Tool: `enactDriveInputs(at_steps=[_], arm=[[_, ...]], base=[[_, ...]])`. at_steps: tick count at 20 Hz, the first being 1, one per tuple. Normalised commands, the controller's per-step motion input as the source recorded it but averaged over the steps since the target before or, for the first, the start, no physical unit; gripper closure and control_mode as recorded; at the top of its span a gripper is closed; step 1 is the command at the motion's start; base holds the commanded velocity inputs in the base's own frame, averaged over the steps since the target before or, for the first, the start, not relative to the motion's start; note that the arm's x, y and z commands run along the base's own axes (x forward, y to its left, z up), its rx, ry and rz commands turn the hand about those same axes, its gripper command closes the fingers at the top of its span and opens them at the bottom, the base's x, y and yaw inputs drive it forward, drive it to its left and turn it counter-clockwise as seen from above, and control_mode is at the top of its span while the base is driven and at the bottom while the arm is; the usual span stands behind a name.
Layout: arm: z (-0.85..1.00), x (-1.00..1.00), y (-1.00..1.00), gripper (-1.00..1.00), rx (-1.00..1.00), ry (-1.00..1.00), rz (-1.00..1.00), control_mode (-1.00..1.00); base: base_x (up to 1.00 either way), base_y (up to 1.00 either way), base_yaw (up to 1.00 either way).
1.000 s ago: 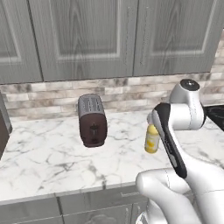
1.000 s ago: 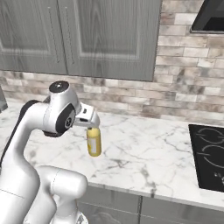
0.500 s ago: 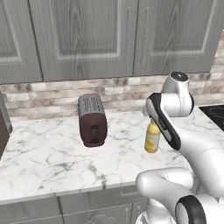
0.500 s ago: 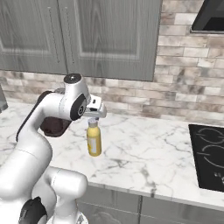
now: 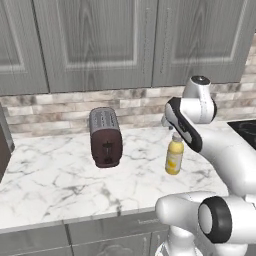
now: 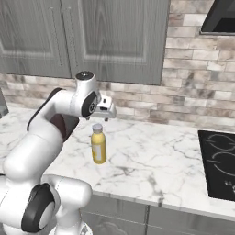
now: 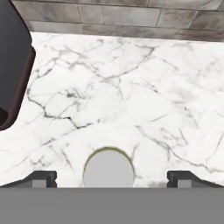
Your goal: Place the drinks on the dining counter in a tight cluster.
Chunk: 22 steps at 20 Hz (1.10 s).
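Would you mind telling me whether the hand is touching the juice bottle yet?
Apart. In the right base view the hand hangs above the juice bottle, with worktop showing between them. The hand view shows the fingertips spread well clear of the cap.

Premises: a domestic kitchen, rendered. Grey panelled wall cabinets [image 5: 100, 40] span the top of both base views above a brick backsplash [image 6: 193, 98]. A white grey-veined marble worktop [image 5: 55, 185] fills the middle of the frame, with grey base cabinets [image 6: 183, 222] along the bottom edge. A dark toaster [image 5: 105, 137] stands centre left; a black hob [image 6: 220, 160] sits at right, beneath an extractor hood [image 6: 220, 18] at upper right
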Motion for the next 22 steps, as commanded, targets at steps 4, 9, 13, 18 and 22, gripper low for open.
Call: enactDriveInputs(at_steps=[4, 9, 13, 18, 22], arm=[[-0.17, -0.25, 0.00, -1.00, 0.00, 0.00, 0.00, -1.00], [0.00, -0.35, 0.00, -1.00, 0.00, 0.00, 0.00, -1.00], [0.00, 0.16, 0.07, -1.00, 0.00, 0.00, 0.00, -1.00], [0.00, 0.53, 0.03, -1.00, 0.00, 0.03, 0.00, -1.00], [0.00, 0.09, 0.00, -1.00, 0.00, 0.02, 0.00, -1.00]], base=[[0.00, 0.00, 0.00], [0.00, 0.00, 0.00], [0.00, 0.00, 0.00], [0.00, 0.00, 0.00], [0.00, 0.00, 0.00]])
